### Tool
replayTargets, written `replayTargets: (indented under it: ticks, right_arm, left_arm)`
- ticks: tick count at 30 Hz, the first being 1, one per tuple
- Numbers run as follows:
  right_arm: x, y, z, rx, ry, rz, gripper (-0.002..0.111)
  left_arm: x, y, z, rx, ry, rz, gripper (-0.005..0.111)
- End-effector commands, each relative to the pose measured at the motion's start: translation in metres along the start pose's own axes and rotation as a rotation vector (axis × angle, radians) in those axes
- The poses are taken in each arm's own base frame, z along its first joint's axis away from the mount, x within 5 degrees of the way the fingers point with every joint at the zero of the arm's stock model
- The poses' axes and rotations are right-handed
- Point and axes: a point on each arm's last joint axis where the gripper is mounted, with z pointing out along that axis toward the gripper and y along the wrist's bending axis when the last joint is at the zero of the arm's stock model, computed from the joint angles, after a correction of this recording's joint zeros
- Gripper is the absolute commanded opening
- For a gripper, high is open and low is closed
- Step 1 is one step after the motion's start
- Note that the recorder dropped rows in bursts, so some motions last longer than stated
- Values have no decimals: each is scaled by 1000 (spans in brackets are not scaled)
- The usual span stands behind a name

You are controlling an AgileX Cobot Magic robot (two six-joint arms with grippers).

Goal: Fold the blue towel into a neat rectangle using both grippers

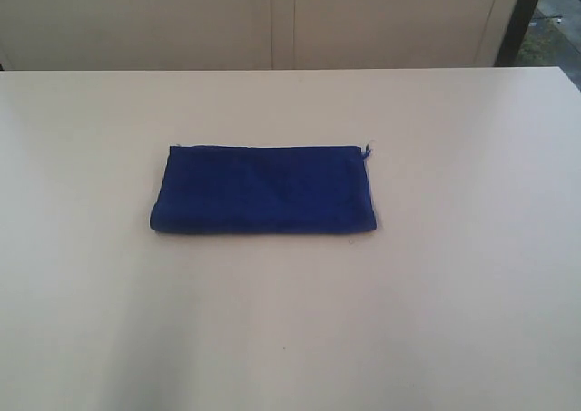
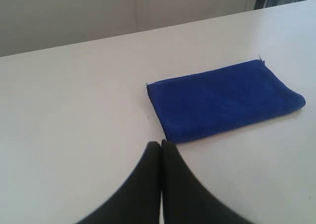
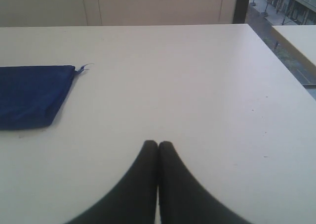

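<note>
Surface: you are looking at a pale matte table (image 1: 472,284), with cream wall panels (image 1: 381,21) running behind it. Item one: the blue towel (image 1: 263,190) is lying flat near the table's middle. It is already showing as a doubled, tidy rectangle, and a frayed thread (image 1: 367,149) is sticking out at its far right corner. Item two: the left gripper (image 2: 160,146) is hanging over the table near the towel's left end, jaws nearly closed. Item three: the right gripper (image 3: 158,145) is hanging well apart from the towel's right end, pinched together and empty. Handling, by judgement: the cloth is looking soft, light and limp, with layers likely to be sliding apart. If you are folding again, be taking one corner of a short end per gripper, pinching every layer.
</note>
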Motion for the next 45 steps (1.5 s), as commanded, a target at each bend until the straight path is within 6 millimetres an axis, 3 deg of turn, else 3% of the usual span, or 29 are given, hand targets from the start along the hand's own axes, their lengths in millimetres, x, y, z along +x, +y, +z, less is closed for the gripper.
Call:
replayTargets:
  ticks: [1,13,22,30,36,45]
  right_arm:
    - [1,0,0,5,-3,-1,0]
    - [1,0,0,5,-3,-1,0]
    - [1,0,0,5,-3,-1,0]
    - [1,0,0,5,-3,-1,0]
    - [1,0,0,5,-3,-1,0]
    - [1,0,0,5,-3,-1,0]
  left_arm:
    - [1,-1,-1,10,-2,-2,0]
    - [3,1,0,-10,13,9,0]
    - [9,16,-2,-178,67,-150,0]
    - [10,17,-2,-192,72,-151,0]
    - [32,20,11,-205,127,-149,0]
    - [87,25,37,-235,158,-166,0]
